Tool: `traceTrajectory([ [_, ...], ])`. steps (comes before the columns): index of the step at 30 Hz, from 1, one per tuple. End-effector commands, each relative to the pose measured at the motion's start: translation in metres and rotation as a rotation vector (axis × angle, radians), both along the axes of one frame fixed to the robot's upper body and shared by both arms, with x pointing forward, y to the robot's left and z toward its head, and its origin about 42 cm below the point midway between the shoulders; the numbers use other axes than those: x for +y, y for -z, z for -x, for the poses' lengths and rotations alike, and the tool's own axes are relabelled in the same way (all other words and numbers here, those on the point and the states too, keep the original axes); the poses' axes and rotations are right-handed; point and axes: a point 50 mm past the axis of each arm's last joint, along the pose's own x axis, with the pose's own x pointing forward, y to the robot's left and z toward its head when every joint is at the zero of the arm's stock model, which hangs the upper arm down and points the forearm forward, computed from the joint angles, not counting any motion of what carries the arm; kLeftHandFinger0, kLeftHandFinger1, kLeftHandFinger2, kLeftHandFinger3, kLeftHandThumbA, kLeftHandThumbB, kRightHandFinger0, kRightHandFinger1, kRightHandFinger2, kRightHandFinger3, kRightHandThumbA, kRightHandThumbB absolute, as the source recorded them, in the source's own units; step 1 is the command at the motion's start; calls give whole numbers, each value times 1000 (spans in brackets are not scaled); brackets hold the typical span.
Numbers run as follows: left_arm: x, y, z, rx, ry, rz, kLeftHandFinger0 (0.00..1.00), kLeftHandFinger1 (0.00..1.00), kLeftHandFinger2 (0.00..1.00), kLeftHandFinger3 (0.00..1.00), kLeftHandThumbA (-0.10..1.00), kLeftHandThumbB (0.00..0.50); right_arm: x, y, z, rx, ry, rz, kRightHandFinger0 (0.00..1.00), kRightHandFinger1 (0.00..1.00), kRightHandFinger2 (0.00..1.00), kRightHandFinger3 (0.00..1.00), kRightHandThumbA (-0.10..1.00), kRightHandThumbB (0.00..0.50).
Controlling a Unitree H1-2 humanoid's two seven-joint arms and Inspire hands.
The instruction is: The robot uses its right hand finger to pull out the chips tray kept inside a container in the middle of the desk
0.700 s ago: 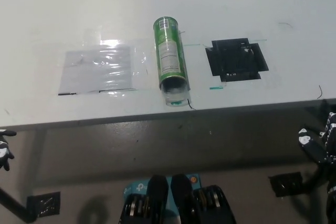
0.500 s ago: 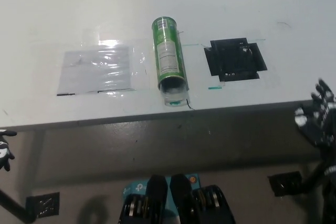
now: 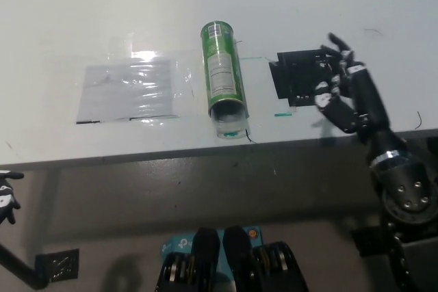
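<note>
The left hand (image 3: 7,193) rests at the far left edge of the head view, below the desk line and mostly cut off; whether its fingers are apart or closed cannot be told. It has not moved since the earlier frames.

On the desk (image 3: 68,11), a clear plastic sheet (image 3: 126,90) lies flat at left, unchanged. Beside it, at mid-desk, the green container (image 3: 222,76) lies on its side, its open mouth toward the near edge. The chips tray (image 3: 229,126) appears to protrude slightly from that mouth as a clear lip, though glare makes this uncertain. Neither has shifted.

To the right, a black square patch (image 3: 298,80) marks the desk. The right hand (image 3: 342,87) has risen from below the desk edge at far right and now hovers over this patch, fingers spread, holding nothing. It stands near the container but apart from it.

Judgement: the approach is under way, and the pull is not yet begun. The hand must next travel left and toward the near edge, and lower one finger to the tray's lip.
</note>
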Motion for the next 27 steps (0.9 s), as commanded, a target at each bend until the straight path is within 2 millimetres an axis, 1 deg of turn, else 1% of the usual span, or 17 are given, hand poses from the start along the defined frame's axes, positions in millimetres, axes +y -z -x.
traceTrajectory([
  [1,4,-18,-3,-39,28,-41,247,198,256,495,175,0,19,-19,-8,-81,-91,73,0,87,912,1000,-100,196],
  [2,5,-19,-3,-37,32,-49,247,198,256,497,177,0,24,-17,-8,-73,-111,83,0,56,915,1000,-100,215],
  [3,5,-19,-3,-37,33,-53,248,199,257,499,179,0,29,-16,-9,-70,-135,96,0,11,924,1000,-100,217],
  [5,5,-20,-3,-45,37,-58,235,198,264,501,173,0,33,-15,-10,-79,-154,133,0,0,930,1000,-100,220],
  [6,6,-20,-3,-45,35,-57,235,198,262,500,173,0,36,-14,-11,-79,-164,143,3,10,928,1000,-100,230],
  [7,6,-20,-3,-41,33,-55,236,198,261,500,174,0,39,-14,-12,-80,-173,143,61,24,924,1000,-100,234],
  [8,6,-20,-3,-41,32,-66,236,202,273,502,177,0,46,-13,-14,-89,-196,166,344,76,911,989,-100,240],
  [9,6,-22,-3,-43,34,-64,236,203,273,502,177,0,49,-12,-14,-88,-202,170,407,76,906,986,-100,238],
  [10,7,-22,-3,-43,34,-63,236,204,274,503,177,0,52,-11,-15,-101,-215,179,372,35,886,972,-100,243],
  [11,7,-23,-3,-41,33,-60,237,205,274,503,177,0,54,-10,-16,-102,-225,192,293,7,880,967,-100,240],
  [12,8,-25,-5,-42,37,-64,238,206,274,504,177,0,54,-9,-16,-103,-224,192,260,0,877,964,-100,239],
  [14,8,-27,-5,-47,45,-70,233,194,265,497,182,0,60,-8,-18,-131,-244,219,6,0,837,920,-100,255],
  [15,8,-28,-4,-38,39,-71,235,194,263,498,184,0,62,-7,-19,-127,-255,223,0,0,832,909,-100,246],
  [17,9,-29,-4,-44,45,-89,246,206,275,506,188,0,68,-4,-24,-159,-282,254,0,0,810,881,-100,249],
  [21,10,-31,-5,-44,46,-75,247,208,282,506,175,0,74,-3,-29,-176,-305,285,0,0,808,875,-100,248],
  [24,10,-33,-5,-47,50,-78,250,211,288,512,165,0,79,-1,-33,-191,-339,276,0,0,779,856,-100,258],
  [27,11,-34,-6,-47,50,-84,261,226,300,512,155,0,85,5,-36,-204,-352,283,0,1,739,827,-100,269],
])
